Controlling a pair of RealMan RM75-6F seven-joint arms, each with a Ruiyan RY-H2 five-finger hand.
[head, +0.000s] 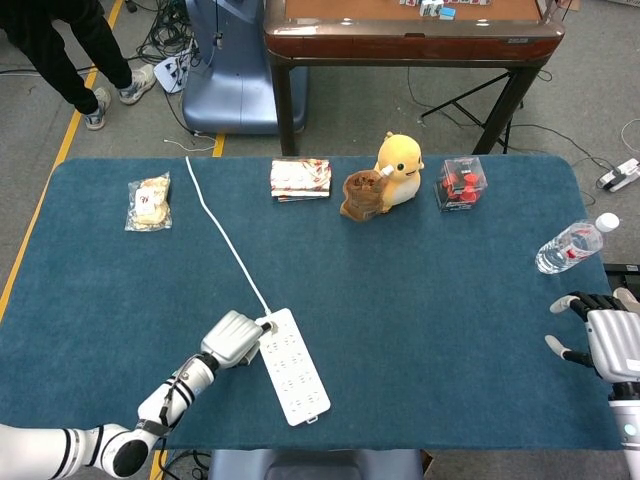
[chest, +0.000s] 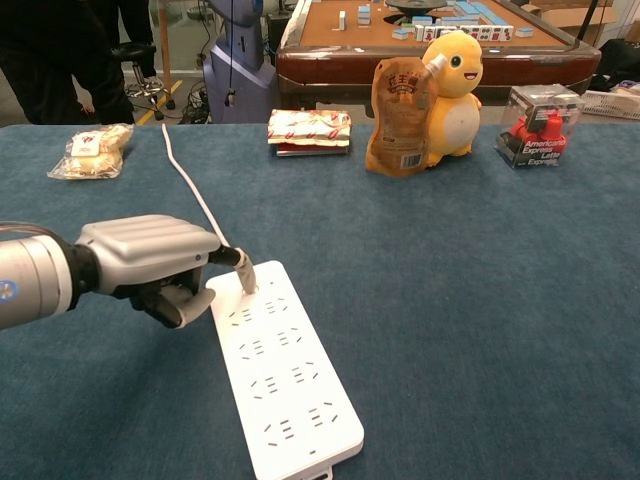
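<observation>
A white power strip (head: 291, 367) (chest: 285, 375) lies flat near the table's front edge. Its white cord (head: 225, 240) (chest: 190, 185) runs off to the far left. My left hand (head: 233, 338) (chest: 150, 262) sits at the strip's cord end with its fingers curled in. Its index finger presses on the strip's top at the cord end, and the thumb touches the strip's left corner. My right hand (head: 605, 340) hovers at the table's right edge with its fingers apart, holding nothing. It is nearest to a plastic water bottle (head: 570, 245) standing upright. The chest view does not show it.
Along the far side stand a yellow duck plush (head: 400, 168) (chest: 455, 85), a brown pouch (head: 362, 195) (chest: 400, 105), a clear box of red items (head: 460, 183) (chest: 540, 125), a striped snack pack (head: 300, 178) (chest: 308, 132) and a bagged pastry (head: 150, 202) (chest: 90, 150). A wooden game table and a person stand beyond.
</observation>
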